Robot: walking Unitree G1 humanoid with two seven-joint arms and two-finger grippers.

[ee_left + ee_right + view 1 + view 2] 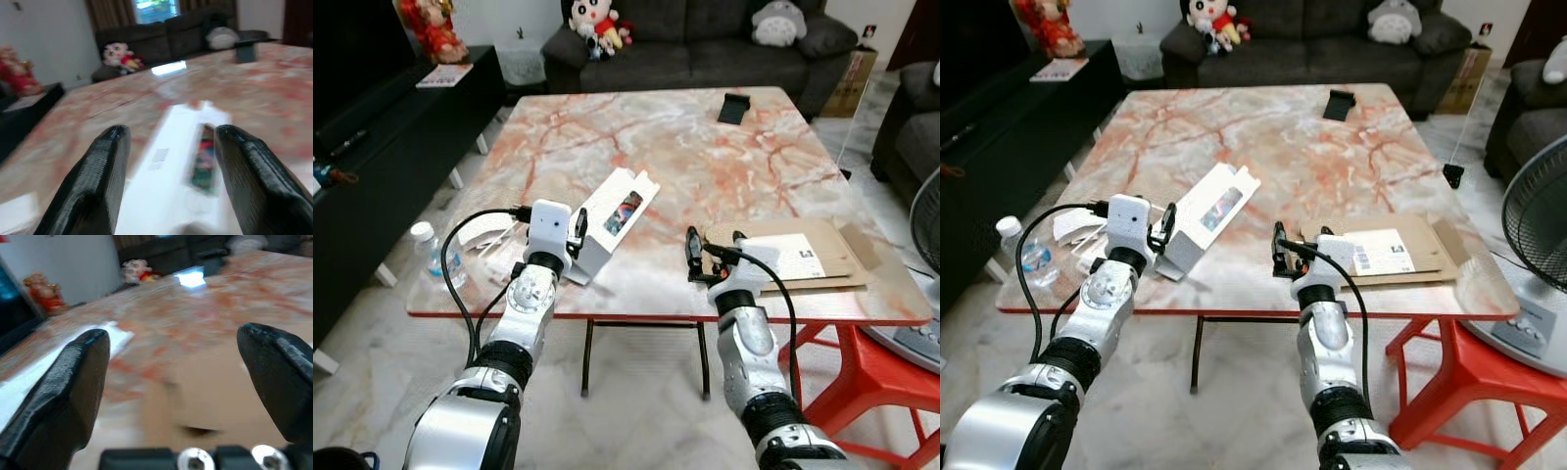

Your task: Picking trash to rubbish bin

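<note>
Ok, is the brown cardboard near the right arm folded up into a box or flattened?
Flattened. The cardboard lies flat on the marble table, flaps spread, with a white label facing up, just ahead of the open right pincer.

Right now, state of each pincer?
Left pincer: open, fingers above the white box, not gripping.
Right pincer: open, holding nothing, at the cardboard.

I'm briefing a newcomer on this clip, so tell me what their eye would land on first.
A big marble table veined in orange fills the middle of the room. At its near edge lies a long white box, with the left gripper open, hovering above it; beside it the right gripper is open at the edge of flattened brown cardboard. A dark sofa with soft toys stands behind.
</note>
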